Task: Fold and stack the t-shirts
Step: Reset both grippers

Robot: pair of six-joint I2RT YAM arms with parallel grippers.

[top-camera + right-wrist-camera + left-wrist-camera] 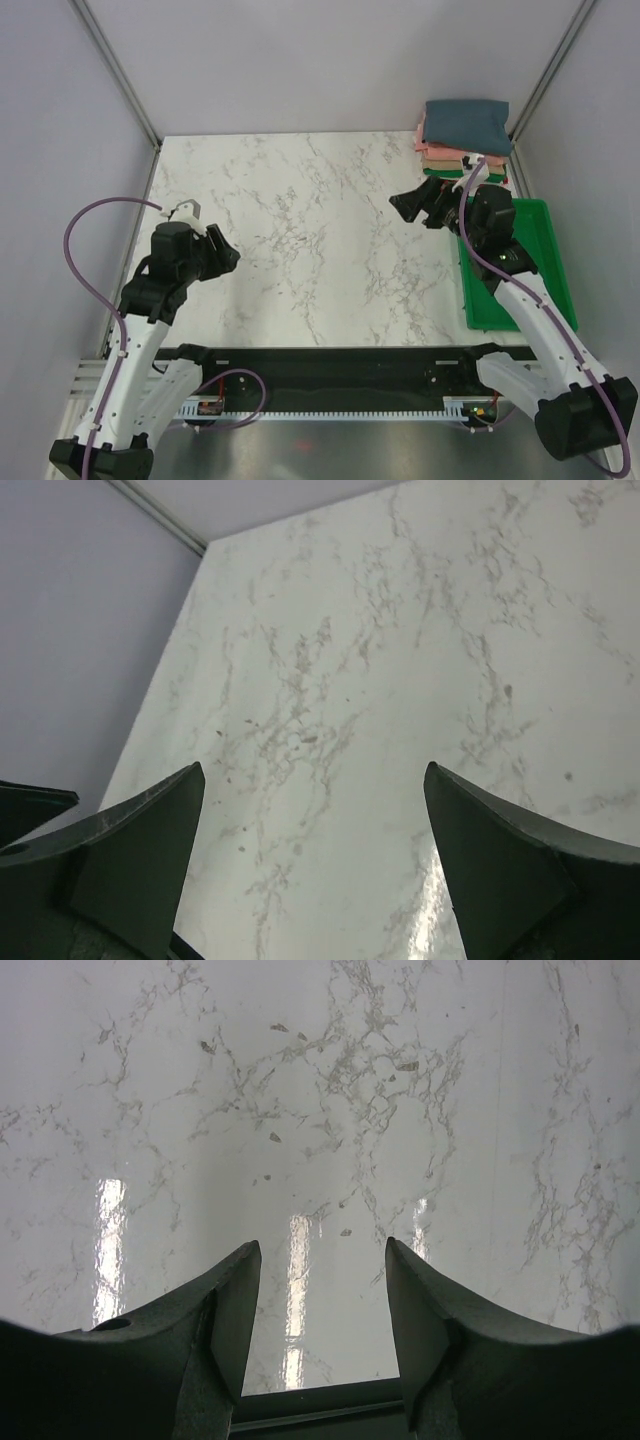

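A stack of folded t-shirts stands at the table's far right corner. The slate blue-grey shirt (467, 124) lies folded on top, with salmon-pink (424, 143), tan and green (447, 171) layers under it. My right gripper (408, 205) is open and empty, left of and a little nearer than the stack, above bare marble. It shows open in the right wrist view (314, 780). My left gripper (229, 255) is open and empty over the table's left side, and shows open in the left wrist view (322, 1252). No shirt shows in either wrist view.
A green plastic tray (545, 250) lies along the right edge, partly under my right arm. Grey walls close the left, far and right sides. The marble table (320, 230) lies between the two grippers.
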